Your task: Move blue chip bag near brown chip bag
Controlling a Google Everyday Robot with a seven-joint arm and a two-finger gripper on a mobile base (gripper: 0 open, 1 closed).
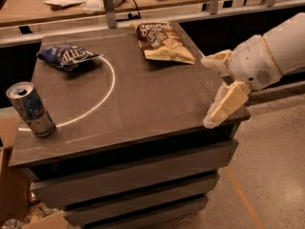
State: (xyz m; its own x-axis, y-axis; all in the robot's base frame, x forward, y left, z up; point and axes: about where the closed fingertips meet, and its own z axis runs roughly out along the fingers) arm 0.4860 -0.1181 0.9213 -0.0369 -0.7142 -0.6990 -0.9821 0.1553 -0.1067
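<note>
The blue chip bag [66,56], a crumpled navy foil bag with white lettering, lies at the far left of the dark tabletop [152,104]. The brown chip bag [163,43], with a dark brown top and a cream lower half, lies flat at the far right of the top. My gripper [213,87] hangs over the table's right edge, well to the right of both bags. Its two cream fingers [228,104] are spread apart with nothing between them.
A blue-and-silver drink can [31,109] stands upright near the front left corner. A thin white arc [107,92] is marked on the top. A wooden bench [57,4] with clutter runs behind the table. Speckled floor [271,175] lies to the right.
</note>
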